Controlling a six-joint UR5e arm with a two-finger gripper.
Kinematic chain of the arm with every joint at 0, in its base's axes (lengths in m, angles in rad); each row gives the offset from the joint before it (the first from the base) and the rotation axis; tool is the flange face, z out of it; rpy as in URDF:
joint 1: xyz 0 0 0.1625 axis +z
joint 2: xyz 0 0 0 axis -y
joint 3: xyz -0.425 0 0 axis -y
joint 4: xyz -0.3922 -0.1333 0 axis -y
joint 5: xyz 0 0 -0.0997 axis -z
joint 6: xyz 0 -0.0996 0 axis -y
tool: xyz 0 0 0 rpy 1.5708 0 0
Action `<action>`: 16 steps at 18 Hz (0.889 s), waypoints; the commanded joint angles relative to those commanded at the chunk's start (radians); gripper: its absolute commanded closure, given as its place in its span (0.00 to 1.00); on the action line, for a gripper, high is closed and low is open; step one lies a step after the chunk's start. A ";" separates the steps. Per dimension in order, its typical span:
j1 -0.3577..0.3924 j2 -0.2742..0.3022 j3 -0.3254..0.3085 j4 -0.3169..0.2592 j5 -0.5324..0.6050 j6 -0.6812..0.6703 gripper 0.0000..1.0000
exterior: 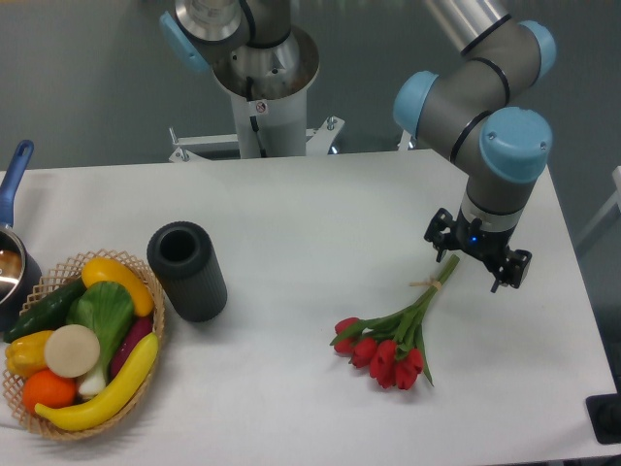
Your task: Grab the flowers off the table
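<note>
The flowers, a small bunch of red tulips with green stems, lie on the white table at the right, with the blooms toward the front. Pale string binds the stems near their ends, which point up and to the right. My gripper points straight down over those stem ends, and the tip of the stems runs under its black body. The wrist leaves the fingers in view, and the jaws stand wide open.
A black ribbed cylinder stands left of centre. At the front left corner sits a wicker basket of colourful vegetables, with a blue-handled pot behind it at the left edge. The arm's base rises behind the table.
</note>
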 joint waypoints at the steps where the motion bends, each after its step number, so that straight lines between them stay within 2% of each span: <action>1: 0.000 0.000 0.000 0.000 0.000 0.000 0.00; 10: 0.000 -0.005 -0.003 -0.002 -0.005 0.000 0.00; 12: 0.000 -0.005 -0.020 0.005 -0.006 -0.002 0.00; 16: -0.002 -0.009 -0.063 0.089 -0.008 -0.009 0.00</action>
